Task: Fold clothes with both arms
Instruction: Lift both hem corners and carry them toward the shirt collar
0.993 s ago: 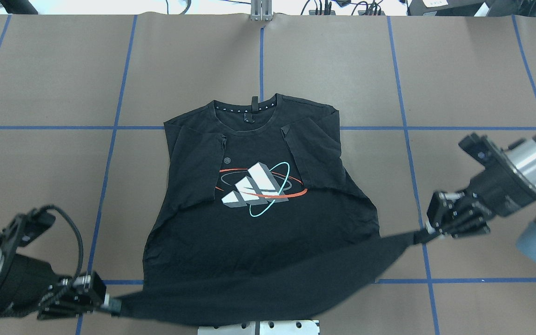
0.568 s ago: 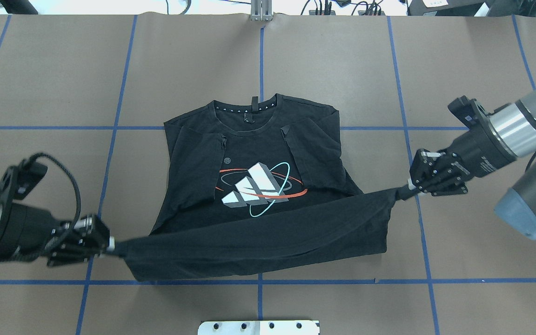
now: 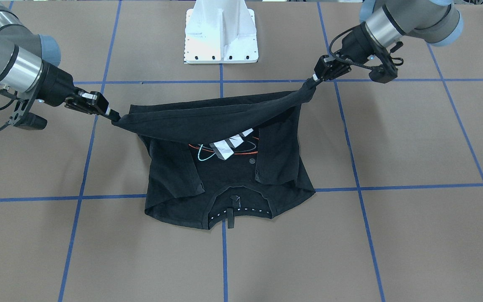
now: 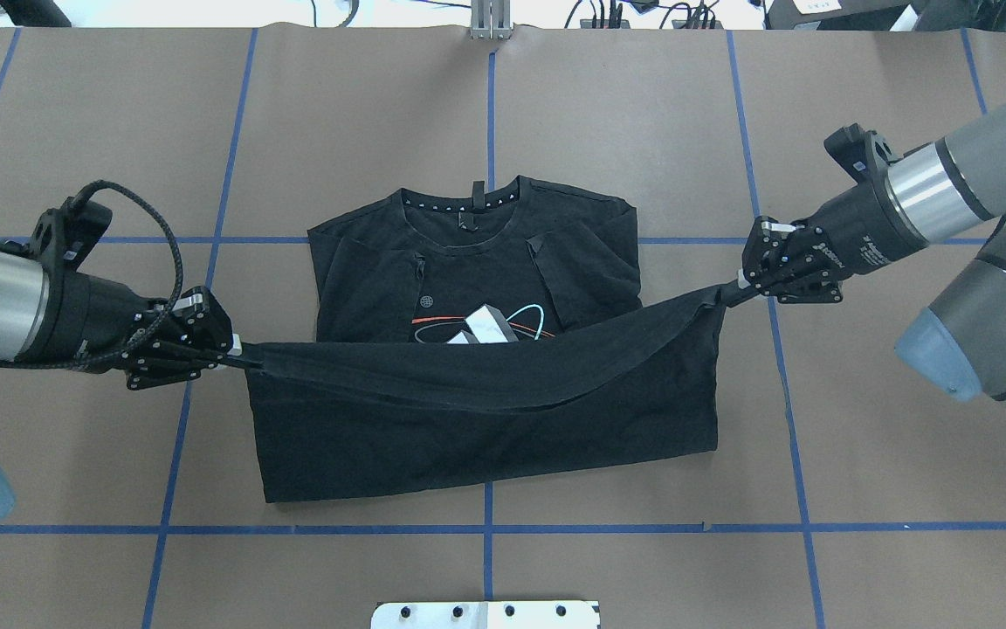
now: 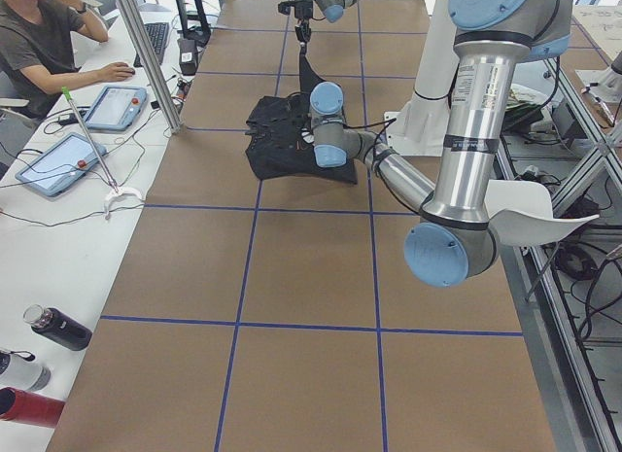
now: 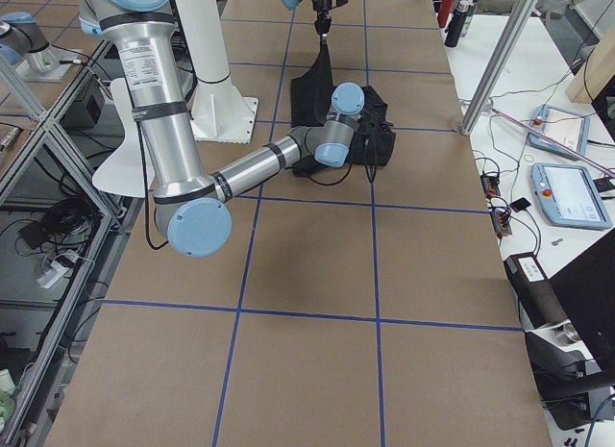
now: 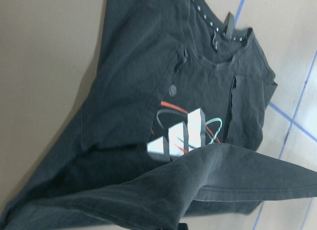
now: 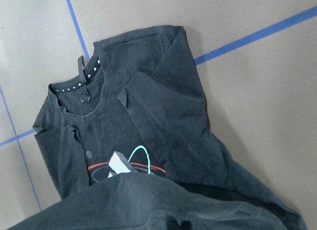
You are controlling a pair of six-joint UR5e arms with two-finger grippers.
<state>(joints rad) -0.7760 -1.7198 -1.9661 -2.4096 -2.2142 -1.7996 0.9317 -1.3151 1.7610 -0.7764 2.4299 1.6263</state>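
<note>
Straight out from base (image 4: 485, 614), shirt (image 4: 485, 445) lies on table (image 4: 643, 114), sleeves tucked in, hem (image 4: 485, 382) raised taut, half-covering logo (image 4: 492, 324). Left gripper (image 4: 230, 348) clamped on one hem corner, right gripper (image 4: 737, 283) clamped on other, both wide of base.

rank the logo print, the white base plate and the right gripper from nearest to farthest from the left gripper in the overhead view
From the left gripper:
1. logo print, mid-table on the T-shirt, partly under the lifted hem
2. white base plate, centre of the bottom edge
3. right gripper, across the table, gripping the other hem corner
</note>
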